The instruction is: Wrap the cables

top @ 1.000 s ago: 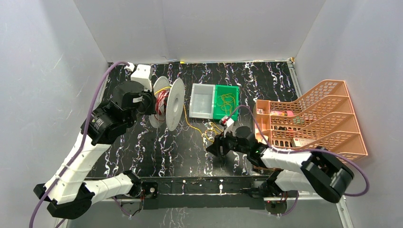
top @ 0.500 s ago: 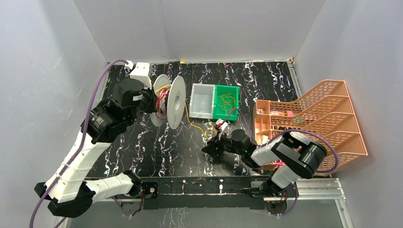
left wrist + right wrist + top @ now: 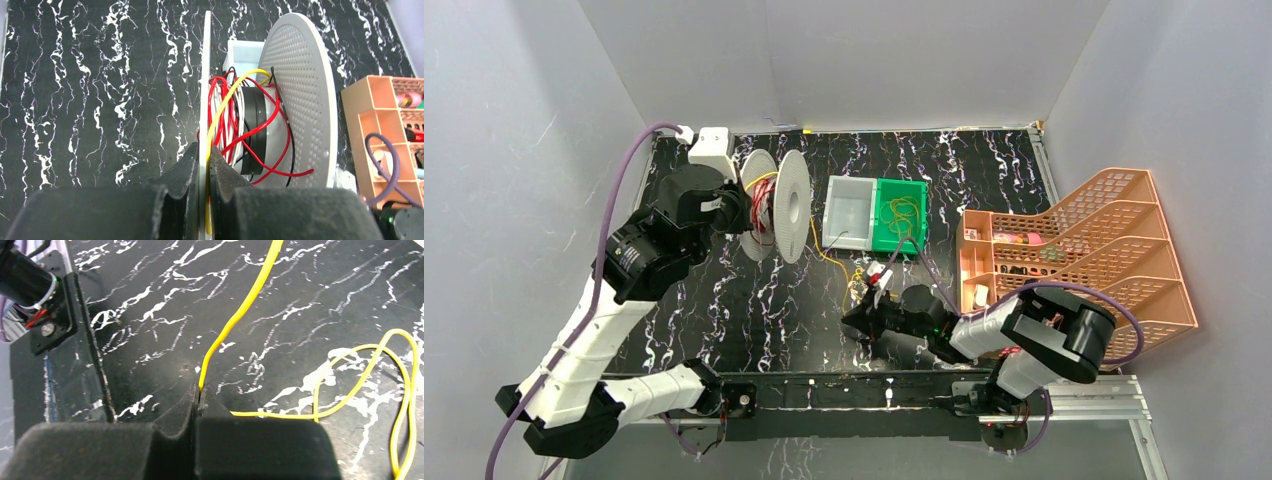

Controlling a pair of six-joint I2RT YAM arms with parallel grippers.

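Note:
A white perforated spool point(image 3: 776, 205) is held in the air at the back left, with red, white and black wire on its hub. My left gripper point(image 3: 742, 215) is shut on its near flange point(image 3: 205, 100), and a yellow cable point(image 3: 220, 112) is pinched against that flange. The cable point(image 3: 822, 255) trails from the spool to a loose pile point(image 3: 867, 275) on the black table. My right gripper point(image 3: 854, 320) lies low near the front edge and is shut on the yellow cable point(image 3: 240, 315) at its fingertips point(image 3: 199, 392). Slack loops point(image 3: 385, 355) lie behind the gripper.
A clear tray point(image 3: 849, 212) and a green tray point(image 3: 921, 190) holding more yellow cable stand behind the pile. An orange file rack point(image 3: 1084, 250) fills the right side. The arms' base rail point(image 3: 65, 315) lies close in front of the right gripper. Grey walls enclose the table.
My right gripper has slid left along the table and shut on the yellow cable. The left arm has barely shifted the spool.

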